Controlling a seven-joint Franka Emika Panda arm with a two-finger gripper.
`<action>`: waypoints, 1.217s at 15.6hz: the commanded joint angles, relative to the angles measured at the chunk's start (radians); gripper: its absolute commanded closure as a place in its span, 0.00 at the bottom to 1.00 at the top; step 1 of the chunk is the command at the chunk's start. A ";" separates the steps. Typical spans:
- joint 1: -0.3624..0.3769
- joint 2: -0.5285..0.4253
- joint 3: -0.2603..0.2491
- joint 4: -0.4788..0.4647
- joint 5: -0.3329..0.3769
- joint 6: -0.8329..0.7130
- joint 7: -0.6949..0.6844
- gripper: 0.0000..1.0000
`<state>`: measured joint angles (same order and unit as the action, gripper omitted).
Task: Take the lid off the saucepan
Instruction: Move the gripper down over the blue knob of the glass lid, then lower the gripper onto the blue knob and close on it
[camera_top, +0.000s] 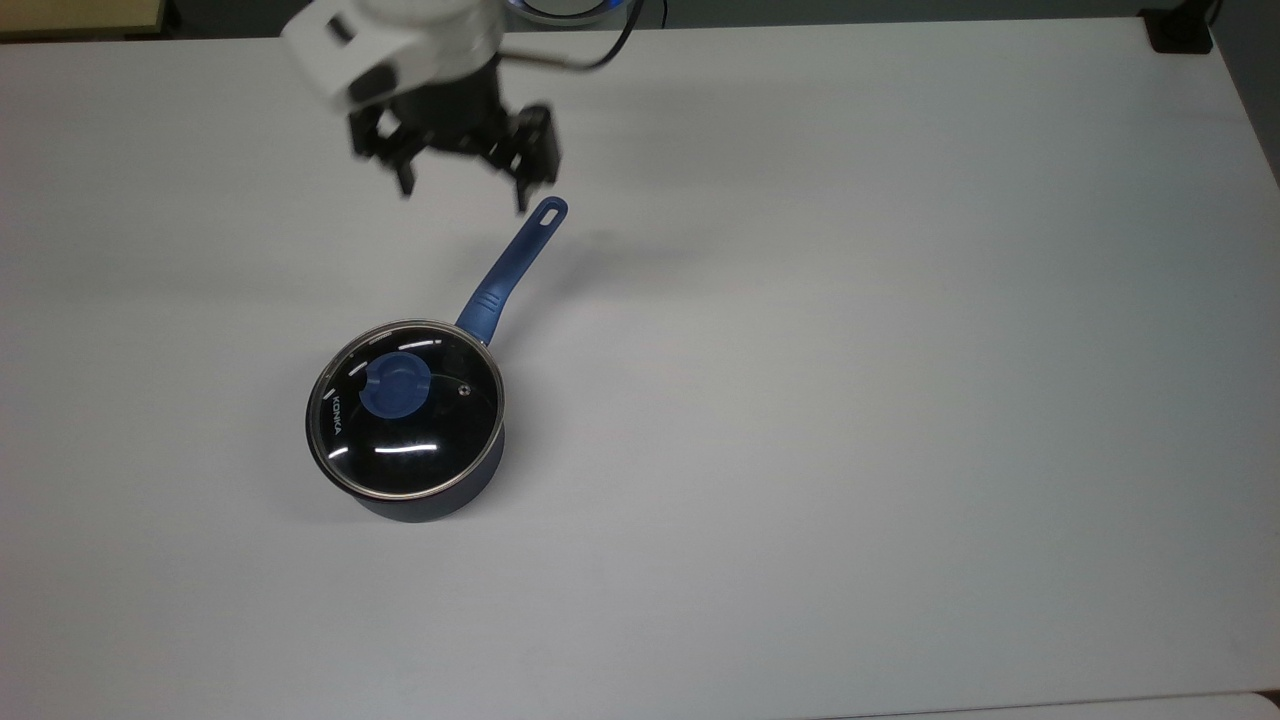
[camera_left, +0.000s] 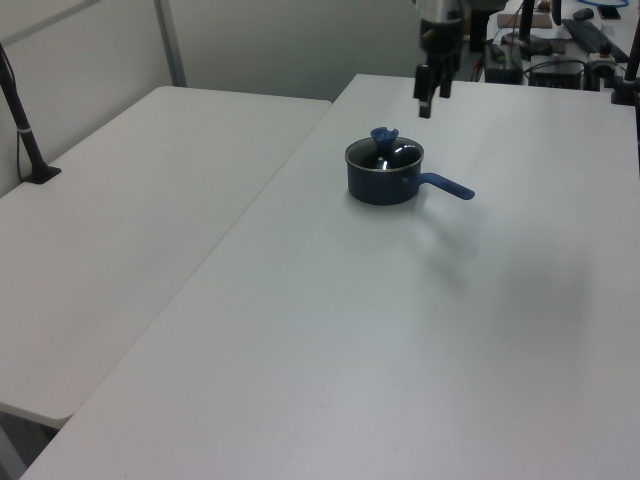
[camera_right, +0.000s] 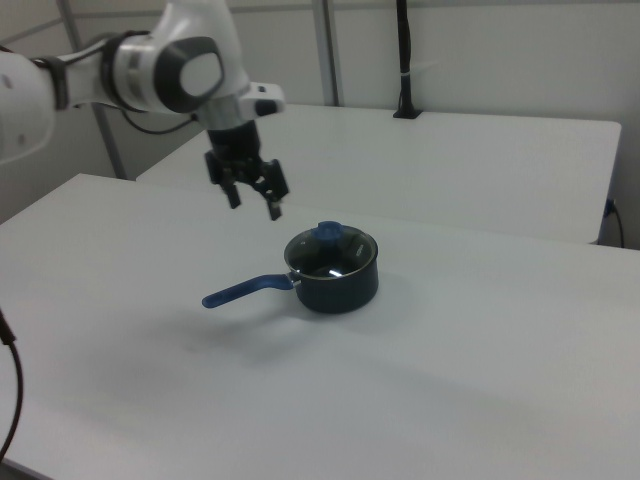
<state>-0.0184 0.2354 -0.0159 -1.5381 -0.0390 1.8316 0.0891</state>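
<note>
Resting on a plain white desk (camera_top: 900, 400), the saucepan (camera_top: 420, 495) is a small round dark navy pot. Its long blue handle (camera_top: 510, 268) is the long axis, running from the pot toward the top view's upper right, and a hole pierces the handle's far end. In the right view the handle (camera_right: 245, 291) points toward the right view's left.

The lid (camera_top: 405, 408) sits flat on the saucepan, closing it. It is a round clear glass disc with a thin metal rim, a round blue knob (camera_top: 396, 386) near its centre, a small steam vent and white "KONKA" lettering. Through the glass the pot's inside looks black; whether anything lies in it cannot be told.

The gripper (camera_top: 462, 190) hangs above the desk with its jaws spread wide and holding nothing. The handle's holed end lies just beside the jaws in the top view, while the pot and lid lie farther off, toward the top view's bottom. In the right view the gripper (camera_right: 253, 205) hangs higher than the knob, apart from it.
</note>
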 joint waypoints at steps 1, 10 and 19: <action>-0.027 0.094 -0.007 0.092 -0.006 0.084 -0.057 0.00; -0.069 0.222 -0.007 0.092 -0.007 0.343 -0.046 0.00; -0.072 0.280 -0.007 0.090 -0.006 0.410 -0.042 0.14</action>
<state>-0.0997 0.4916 -0.0164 -1.4694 -0.0390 2.2229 0.0473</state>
